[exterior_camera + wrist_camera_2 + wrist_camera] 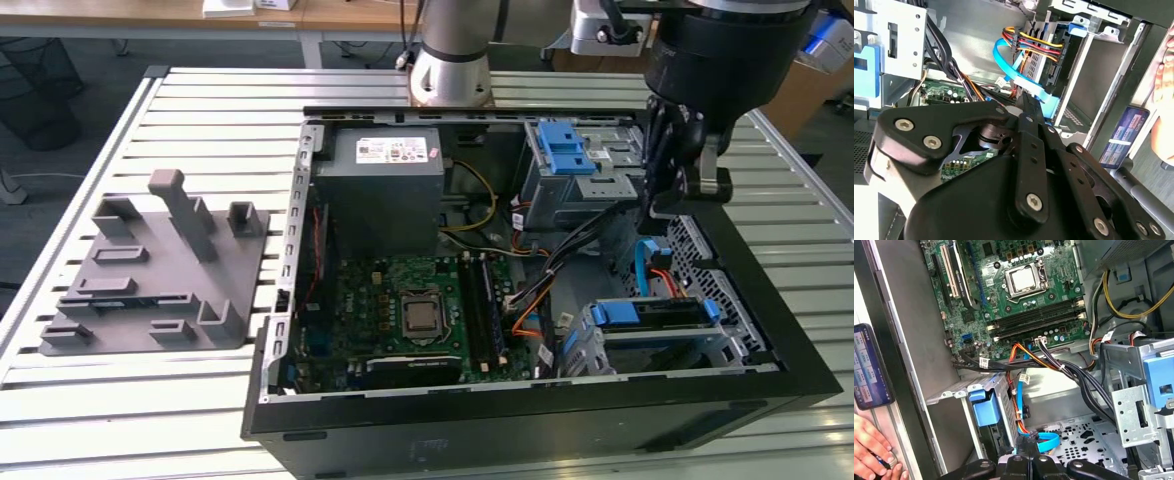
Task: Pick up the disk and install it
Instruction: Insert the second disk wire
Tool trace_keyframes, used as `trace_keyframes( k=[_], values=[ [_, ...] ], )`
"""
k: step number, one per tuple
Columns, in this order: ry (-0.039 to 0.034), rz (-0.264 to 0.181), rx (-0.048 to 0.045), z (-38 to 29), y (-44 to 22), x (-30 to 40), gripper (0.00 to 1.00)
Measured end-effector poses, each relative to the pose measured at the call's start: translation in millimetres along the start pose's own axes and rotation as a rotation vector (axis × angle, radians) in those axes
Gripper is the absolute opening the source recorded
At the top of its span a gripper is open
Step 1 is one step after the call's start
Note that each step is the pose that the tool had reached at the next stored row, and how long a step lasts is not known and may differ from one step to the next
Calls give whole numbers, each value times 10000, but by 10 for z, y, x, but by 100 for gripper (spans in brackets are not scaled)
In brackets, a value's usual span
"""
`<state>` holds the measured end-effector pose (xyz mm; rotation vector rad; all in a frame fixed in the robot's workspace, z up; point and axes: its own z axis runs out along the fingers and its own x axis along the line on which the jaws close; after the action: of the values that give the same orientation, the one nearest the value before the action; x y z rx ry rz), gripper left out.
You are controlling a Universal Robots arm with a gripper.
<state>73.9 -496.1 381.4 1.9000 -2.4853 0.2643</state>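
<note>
The disk (650, 313), silver-grey in a bright blue carrier bracket, sits inside the lower drive cage at the case's front corner on the exterior view's right. The first wrist view shows its blue bracket (985, 409) at the cage mouth, with red, orange and yellow wires and a blue flat cable (1046, 441) running to it. My gripper (663, 210) hangs over the open case beside the right wall, above and behind that cage. Its black fingers (1016, 463) stand together, shut, with nothing visible between them. The tip (1026, 102) points toward the blue cable.
A grey metal box with a white sticker (387, 190) and the green motherboard (414, 310) fill the case's left and middle. A cage with a blue latch (574, 150) stands behind my gripper. A grey fixture (154, 265) lies on the slatted table. A hand (869, 442) and a phone (871, 367) rest outside the case wall.
</note>
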Motion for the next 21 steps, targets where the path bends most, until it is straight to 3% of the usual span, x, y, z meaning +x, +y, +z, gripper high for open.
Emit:
trace_keyframes(
  k=[2,4,6,7,9,10,14,21],
  values=[
    [0,-2,0,0,-1,0,11],
    [6,-2,1,-1,-1,0,23],
    [96,-14,27,-1,-2,0,23],
    [256,-35,72,-1,-2,0,30],
    [607,-78,172,0,-3,0,30],
    [711,-90,200,2,-7,-1,30],
    [717,-90,197,12,-49,-14,30],
    [731,-153,211,70,-45,-14,30]
  ],
)
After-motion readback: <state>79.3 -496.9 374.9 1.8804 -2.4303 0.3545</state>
